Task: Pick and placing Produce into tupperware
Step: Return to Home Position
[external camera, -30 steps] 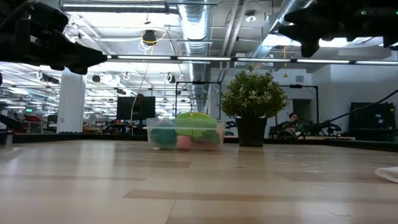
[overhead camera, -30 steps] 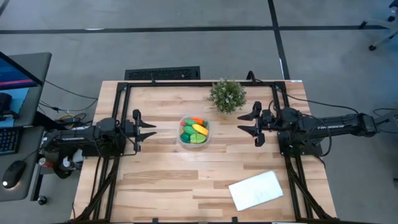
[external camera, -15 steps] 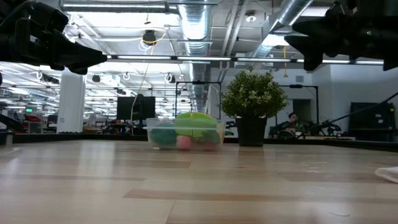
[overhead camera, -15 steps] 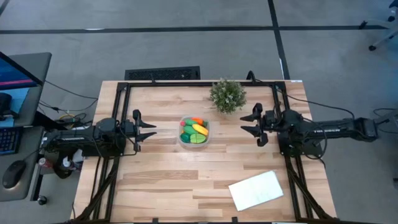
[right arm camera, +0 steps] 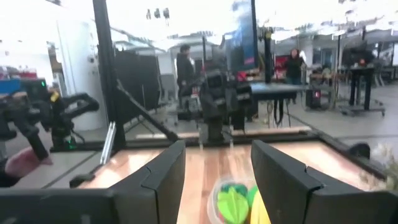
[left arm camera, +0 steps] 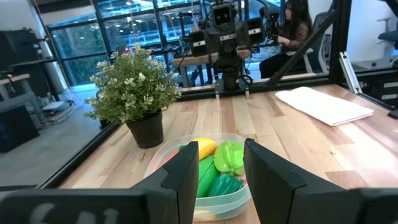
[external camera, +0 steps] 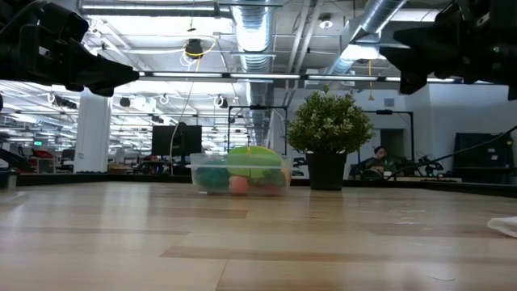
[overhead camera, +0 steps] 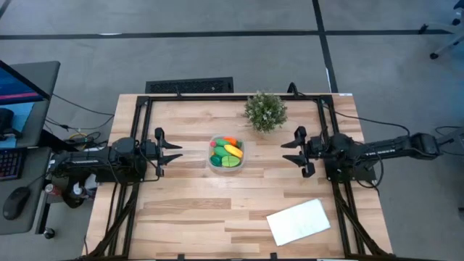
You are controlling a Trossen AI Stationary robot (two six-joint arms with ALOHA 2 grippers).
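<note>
Clear roundish tupperware [overhead camera: 226, 155] upright mid-table; green, yellow, orange produce [overhead camera: 228, 152] piled inside

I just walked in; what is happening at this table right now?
The colourful toy fruits and vegetables lie in the small clear plastic container. Nothing is being handled: the left gripper and the right gripper hang open and empty, one on each side of it. The packing looks finished.
</note>
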